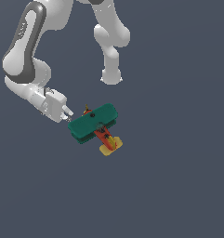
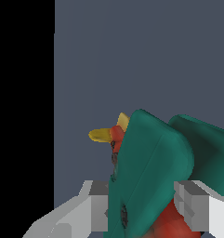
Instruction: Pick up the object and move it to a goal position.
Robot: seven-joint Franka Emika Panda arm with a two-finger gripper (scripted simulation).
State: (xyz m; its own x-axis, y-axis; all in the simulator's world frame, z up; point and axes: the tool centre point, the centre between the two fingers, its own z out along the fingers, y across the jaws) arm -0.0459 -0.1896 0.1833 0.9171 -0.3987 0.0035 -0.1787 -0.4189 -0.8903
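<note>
One toy biplane is being straddled by one gripper.

Two stacked green wings are counted, their end lying between the spread fingers. The red body's long axis is running crosswise to the gripper, yellow tail pointing toward the viewer in the exterior view.

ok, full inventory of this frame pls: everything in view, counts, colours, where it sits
toy biplane: 1, two stacked dark-green wings, red-orange body, yellow tail; middle of the exterior view, tail pointing toward the bottom of that view
floor: 1, flat slate grey; fills both views, apart from a black band along one edge of the wrist view
arm: 1, white with grey joint bands; enters from the top of the exterior view, reaching down to the biplane's wing tip on the exterior view's left
pincer: 1, white and grey; fingers either side of a green wing, contact not clear
</note>
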